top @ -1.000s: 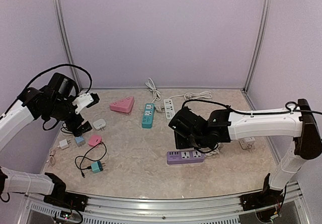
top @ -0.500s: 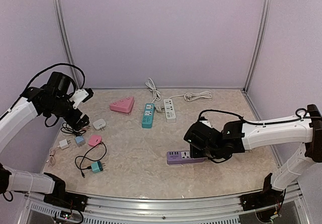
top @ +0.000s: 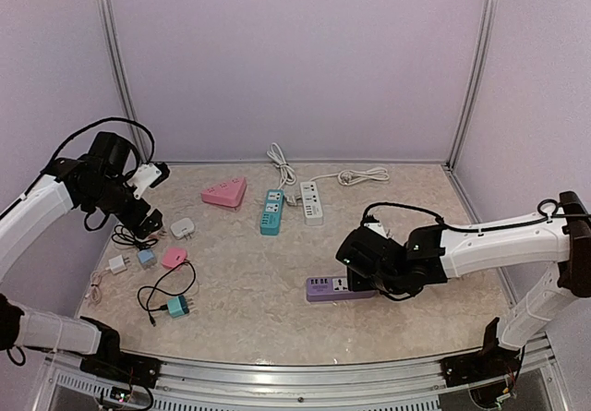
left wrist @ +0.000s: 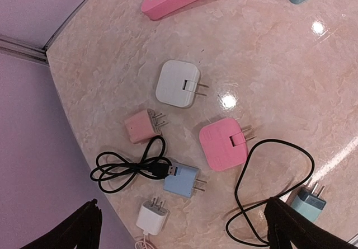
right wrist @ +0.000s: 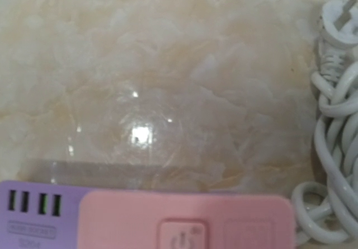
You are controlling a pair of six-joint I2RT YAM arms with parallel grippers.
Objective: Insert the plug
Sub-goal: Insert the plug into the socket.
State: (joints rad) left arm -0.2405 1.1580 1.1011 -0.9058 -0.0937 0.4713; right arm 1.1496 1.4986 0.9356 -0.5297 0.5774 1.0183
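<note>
On a marbled table (top: 259,319), the left gripper (left wrist: 184,229) is being held wide above the pink plug (left wrist: 224,144), left of the purple power strip (top: 340,288). The spread of the right gripper (top: 358,261), over that strip, cannot be told.

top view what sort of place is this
Probably a robot test booth: plain lilac walls in a metal frame, two arms bolted to a table strewn with power strips and chargers.

Seen from above, the right gripper (top: 362,265) covered the right end of the purple power strip (top: 325,288), and its jaws could not be read. The right wrist camera's bottom edge cut that strip, its printed label blurred; the white cord (right wrist: 335,100) right of it ran off frame.
</note>
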